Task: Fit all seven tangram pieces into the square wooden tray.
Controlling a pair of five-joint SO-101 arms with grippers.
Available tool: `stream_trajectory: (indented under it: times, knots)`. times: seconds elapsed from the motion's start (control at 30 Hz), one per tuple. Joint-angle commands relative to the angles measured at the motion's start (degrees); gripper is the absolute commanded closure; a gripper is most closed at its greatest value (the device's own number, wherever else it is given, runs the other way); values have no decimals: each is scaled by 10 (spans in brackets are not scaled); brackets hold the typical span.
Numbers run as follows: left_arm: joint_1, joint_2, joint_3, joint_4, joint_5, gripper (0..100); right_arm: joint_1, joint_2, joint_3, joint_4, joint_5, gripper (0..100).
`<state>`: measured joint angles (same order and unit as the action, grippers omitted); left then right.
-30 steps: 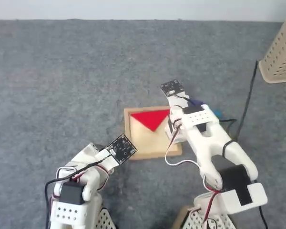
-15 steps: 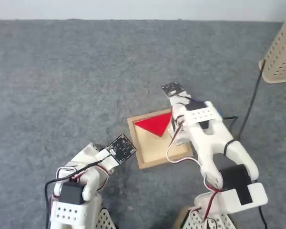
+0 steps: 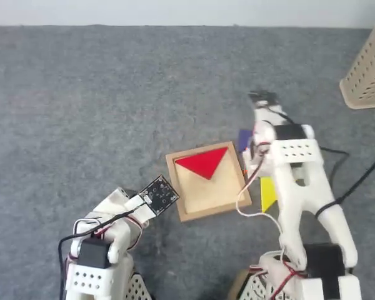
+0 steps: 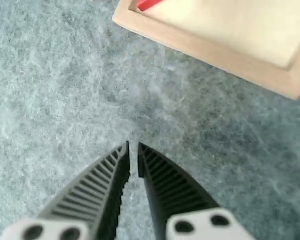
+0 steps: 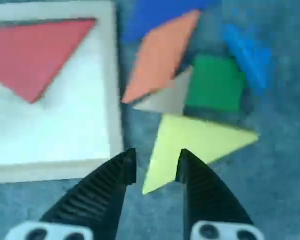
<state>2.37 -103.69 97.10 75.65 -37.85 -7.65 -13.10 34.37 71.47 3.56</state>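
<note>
Right gripper (image 5: 155,161) half open, empty, over yellow triangle (image 5: 200,140) | left gripper (image 4: 133,150) all but closed, empty | pinch triangle squarely, clear of tray (image 5: 115,75) rim.

One wooden tray (image 3: 217,210); seven tangram pieces (image 5: 195,140); two arms (image 3: 300,181)

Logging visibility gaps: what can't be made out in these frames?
High view: the right arm covers most loose pieces beside the wooden tray; the yellow triangle shows as a sliver.
Left wrist view: the top edge cuts off the tray and most of the red triangle.
Right wrist view: blur smears the blue pieces; the top edge crops one.
</note>
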Motion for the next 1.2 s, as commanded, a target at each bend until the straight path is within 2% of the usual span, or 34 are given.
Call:
stream_trajectory:
  times: [0.0,0.23,0.37,0.57,0.67,0.87,1.03,1.17]
  knots:
    - [-2,-10,-6,3,-6,973,26,26,23,-26,-52,859]
    - [-2,-10,-6,3,-6,973,26,116,18,-93,-131,844]
    - [-1,-10,-6,3,-6,973,28,127,5,-92,-134,787]
    - [0,-10,-6,3,-6,973,25,84,-1,-91,-138,786]
    - [0,-10,-6,3,-6,973,29,80,-1,-96,-167,785]
    - [0,-10,-6,3,-6,973,33,129,-1,-116,-165,782]
    - [0,-10,-6,3,-6,973,79,170,-11,-123,-164,782]
    - [0,-10,-6,3,-6,973,85,186,-10,-123,-163,782]
